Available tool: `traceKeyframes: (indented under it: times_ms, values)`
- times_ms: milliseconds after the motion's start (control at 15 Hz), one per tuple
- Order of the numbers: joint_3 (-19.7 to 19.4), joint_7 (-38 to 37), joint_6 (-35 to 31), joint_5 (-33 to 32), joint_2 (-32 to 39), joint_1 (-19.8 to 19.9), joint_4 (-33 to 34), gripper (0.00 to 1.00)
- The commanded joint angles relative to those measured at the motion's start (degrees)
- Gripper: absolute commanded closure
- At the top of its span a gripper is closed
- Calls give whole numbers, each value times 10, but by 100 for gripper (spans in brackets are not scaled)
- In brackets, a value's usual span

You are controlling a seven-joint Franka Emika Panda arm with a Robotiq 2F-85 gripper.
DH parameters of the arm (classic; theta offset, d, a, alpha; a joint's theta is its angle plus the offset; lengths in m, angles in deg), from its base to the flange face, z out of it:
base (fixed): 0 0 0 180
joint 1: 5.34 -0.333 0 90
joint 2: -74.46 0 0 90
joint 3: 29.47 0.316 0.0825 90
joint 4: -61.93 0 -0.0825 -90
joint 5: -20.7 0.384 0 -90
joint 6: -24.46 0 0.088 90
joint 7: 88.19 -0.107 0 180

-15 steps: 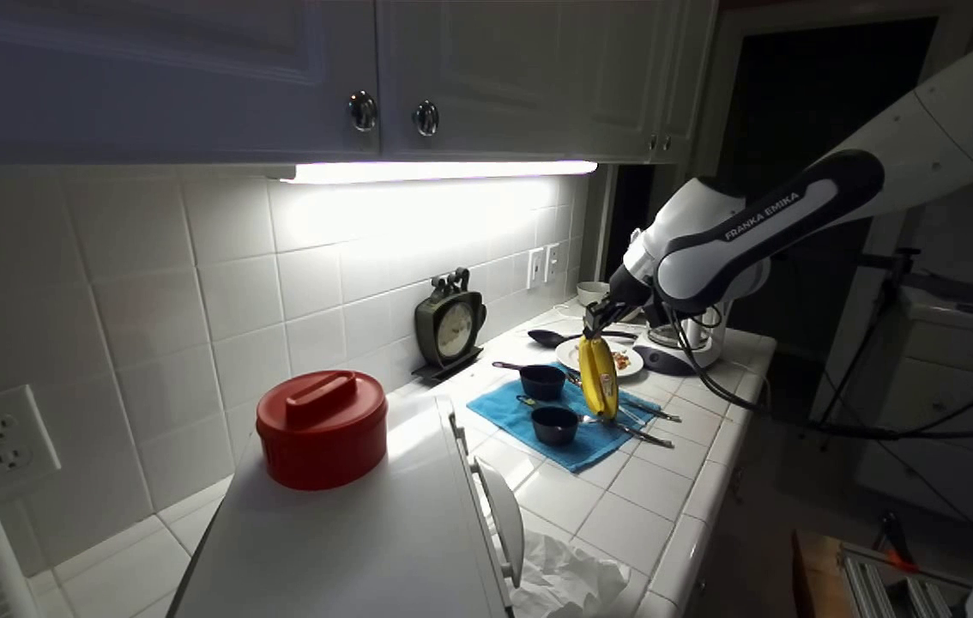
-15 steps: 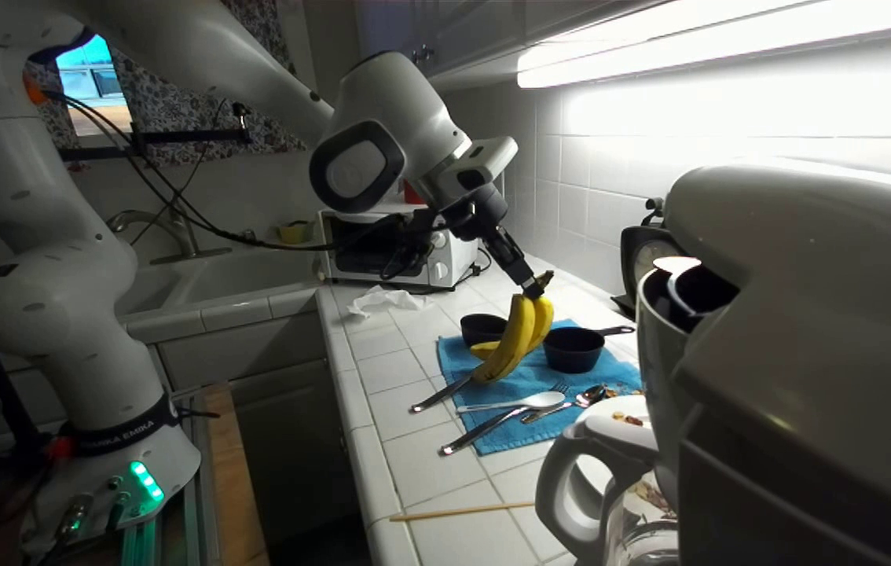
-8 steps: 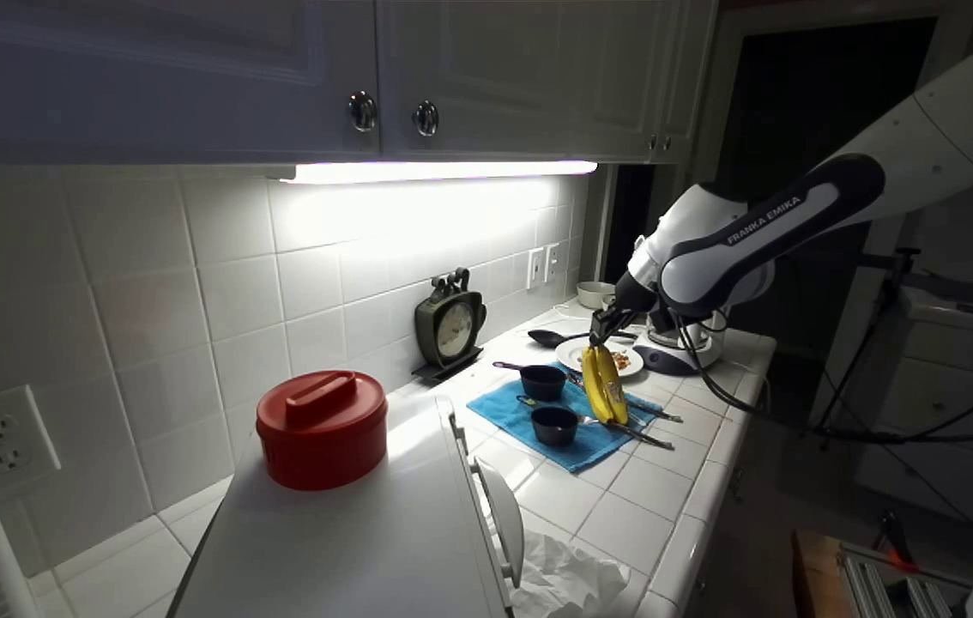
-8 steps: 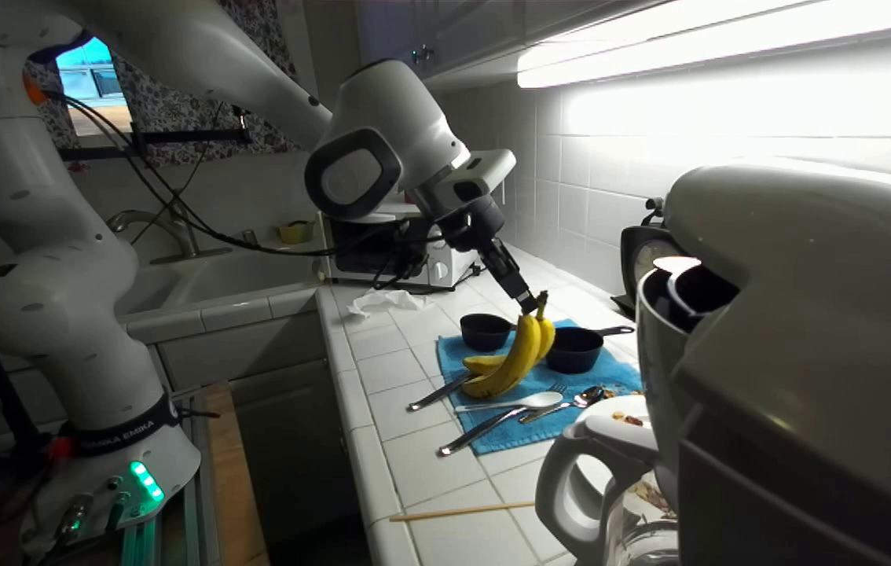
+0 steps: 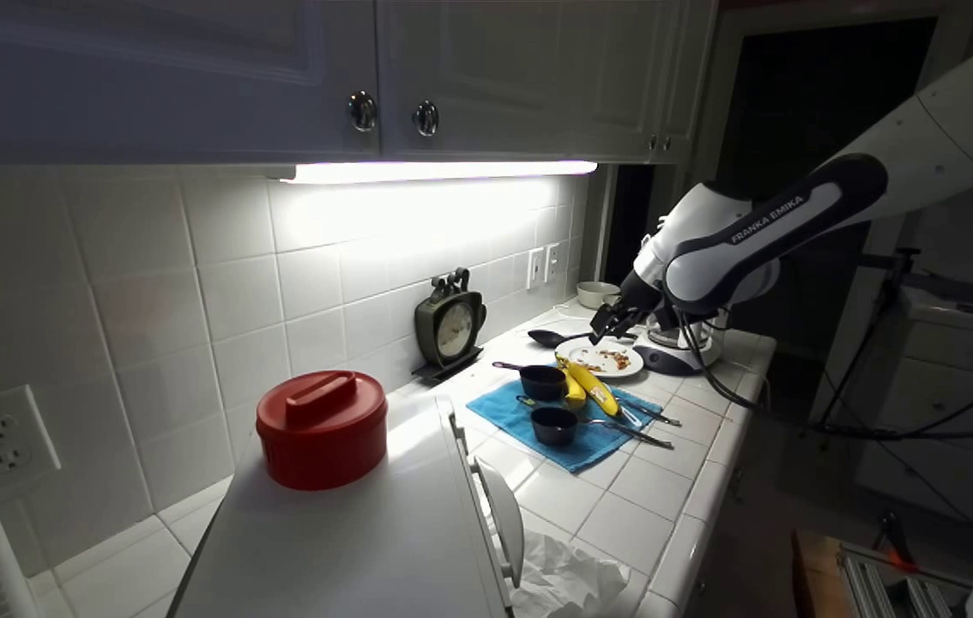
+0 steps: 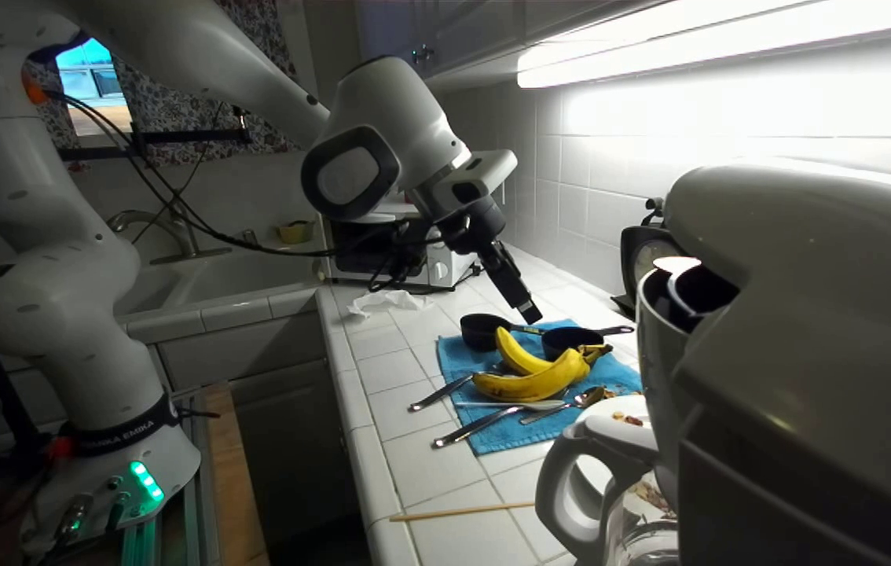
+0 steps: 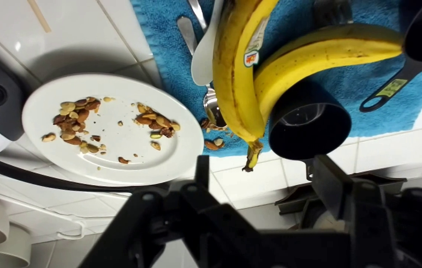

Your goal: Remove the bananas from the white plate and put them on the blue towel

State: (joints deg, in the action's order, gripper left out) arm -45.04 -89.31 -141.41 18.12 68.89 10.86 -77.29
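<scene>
Two yellow bananas joined at the stem (image 7: pixel 235 74) lie on the blue towel (image 6: pixel 493 442), across the cutlery and beside a black cup, in both exterior views. Their stem end points toward the white plate (image 5: pixel 637 367). That plate holds only nuts and crumbs; its rim (image 7: pixel 114 80) shows fully in the wrist view. Above and behind the bananas hangs my gripper (image 6: pixel 529 310), apart from them. Between its widely parted fingers (image 7: pixel 202 171) there is only air, with the banana stem visible beyond the gap.
Two black measuring cups (image 5: pixel 543 383) (image 5: pixel 554 426) stand on the towel. Knives (image 6: pixel 477 427) and spoons stick out toward the counter's front edge. A black ladle (image 5: pixel 548 338) lies behind the plate, a scale (image 5: pixel 452 330) stands by the wall, and a large mixer (image 6: pixel 823 330) stands close by.
The gripper has opened and let go of the bananas. They were hanging upright from it and dipped lower, and now they have toppled onto the towel, stem toward the plate.
</scene>
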Motion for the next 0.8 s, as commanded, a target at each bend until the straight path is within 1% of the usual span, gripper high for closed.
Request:
traceKeyframes:
  times_ms: [0,133,267,400,533,733]
  values:
    - [6,-47,36,-45,-35,19,-4,0]
    - [9,-66,75,-67,-52,28,0,0]
    - [27,-137,148,-152,-66,60,18,0]
    - [30,-136,214,-156,-81,58,33,0]
    - [30,-118,272,-150,-94,53,46,0]
    - [32,-102,338,-145,-106,46,65,0]
